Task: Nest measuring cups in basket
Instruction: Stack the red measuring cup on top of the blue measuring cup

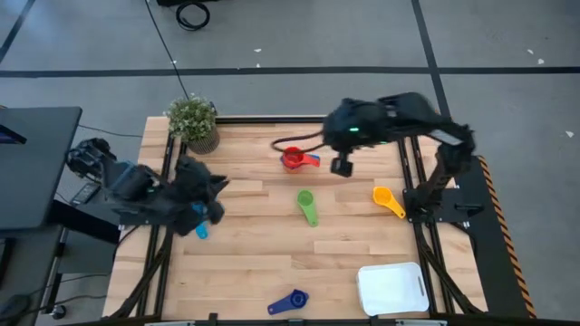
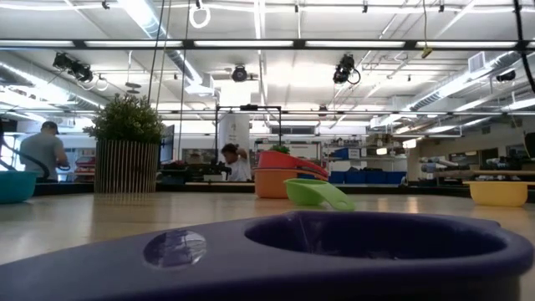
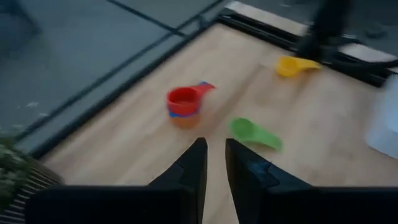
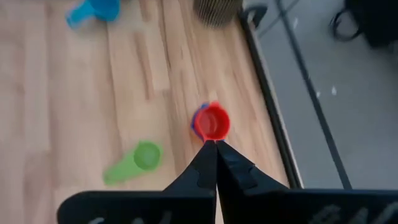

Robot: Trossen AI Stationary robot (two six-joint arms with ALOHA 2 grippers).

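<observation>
Pale wood planking forms the table [image 1: 272, 263], which is framed by dark rails and stands on a grey floor crossed by dark tape lines. No brand, label or legible writing is seen on any object.

The right gripper [image 4: 216, 144] is seen with its two dark fingers pressed together, nothing between them; the tips are held above the table just beside the red measuring cup [image 4: 213, 122]. In the high view this gripper [image 1: 342, 167] hangs near the far edge, to the right of the red cup [image 1: 294, 159], which is nested in an orange cup with a blue handle showing beside it.

The left gripper [image 3: 212, 155] is shown with a narrow gap between its fingers and nothing is gripped. Its arm is held over the table's left edge, where the gripper [image 1: 210, 210] lies close to the light blue measuring cup [image 1: 200, 230].

The green measuring cup [image 1: 307, 205] lies near the middle of the table, the yellow measuring cup [image 1: 387, 200] toward the right rail, and the dark blue measuring cup [image 1: 288, 302] at the near edge. The white basket [image 1: 392, 289] sits at the near right corner and no cup is seen in it. A potted plant [image 1: 193, 121] stands at the far left corner.

Beyond the table, in the low view, two people are seen in a brightly lit workshop.
</observation>
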